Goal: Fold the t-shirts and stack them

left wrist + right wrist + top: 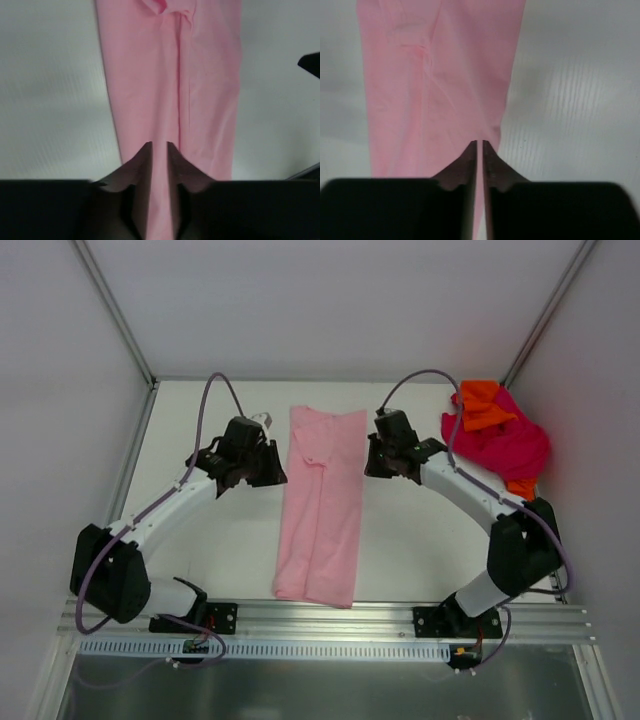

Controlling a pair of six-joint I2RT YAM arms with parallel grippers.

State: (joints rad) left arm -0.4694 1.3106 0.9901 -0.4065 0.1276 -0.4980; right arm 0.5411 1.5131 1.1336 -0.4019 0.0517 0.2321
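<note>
Overhead view, left side: my left arm runs from its base at the near edge, elbow out to the left, its white forearm slanting forward and inward across the white table [220, 550]. My left gripper [268, 468] sits at the left edge of the long pale-pink cotton t-shirt [320, 505].

The left wrist camera shows my left gripper's [159, 148] fingers [142, 165]. They stand a narrow slot apart and pink fabric fills the slot. That fabric is not pinched but merely lies behind. This view also shows a lengthwise crease down the t-shirt [170, 75].

Only the overhead view shows the whole garment. It is folded into a narrow strip at table centre and runs from the far half down to the aluminium rail [330, 618].

Right side: my right arm mirrors the left, elbow out to the right, forearm slanting inward. My right gripper [377, 458] hovers above the strip's right edge.

The right wrist camera shows my right gripper [480, 145] closed to a hairline slit, tips at the right border of the t-shirt [440, 75]. I cannot confirm cloth in the slit.

Only the overhead view shows the crumpled magenta garment [505, 445] with an orange garment [485, 405] on it. They lie in the far right corner, well apart from the strip.
</note>
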